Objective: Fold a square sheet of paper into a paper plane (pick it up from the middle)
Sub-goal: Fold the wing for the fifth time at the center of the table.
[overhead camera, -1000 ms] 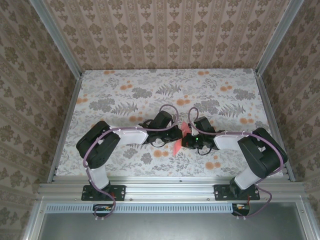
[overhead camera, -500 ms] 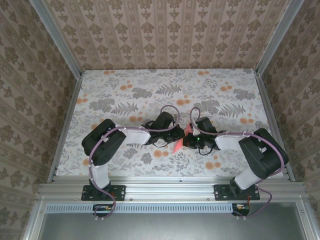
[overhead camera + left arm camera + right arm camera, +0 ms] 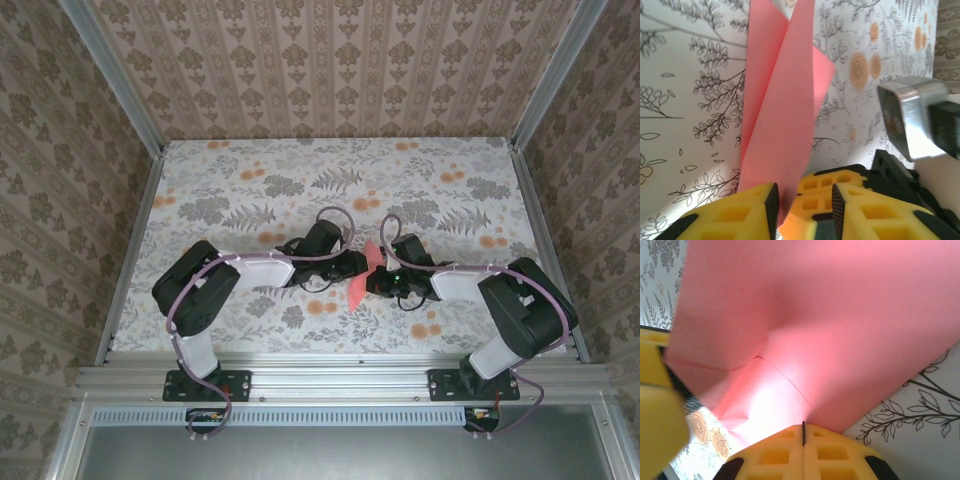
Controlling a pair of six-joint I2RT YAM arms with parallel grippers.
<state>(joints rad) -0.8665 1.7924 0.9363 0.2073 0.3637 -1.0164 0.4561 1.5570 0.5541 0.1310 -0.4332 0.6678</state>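
Salmon-pink paper [image 3: 356, 292], folded lengthwise into a narrow shape with overlapping layers, sits between two robot grippers that meet tip to tip over the near middle of a floral-printed table [image 3: 250, 190]. From above, the left gripper [image 3: 352, 268] reaches in from the left and the right gripper [image 3: 380, 280] from the right, with pink showing above and below the spot where they meet.

On the left wrist camera, the left gripper [image 3: 804, 192] has its yellow fingers [image 3: 740, 212] parted. The pink paper [image 3: 785, 125] runs up from the gap, lying against the inner face of the left-hand finger, and the other finger stands clear of it, so nothing is clamped. Yellow pads of the other gripper show in that gap.

On the right wrist camera, the right gripper [image 3: 803, 432] has its two yellow fingers [image 3: 840, 455] pressed flat together, pinching the pink paper [image 3: 830, 315] at the seam. The paper fans out from there, creased near the pinch
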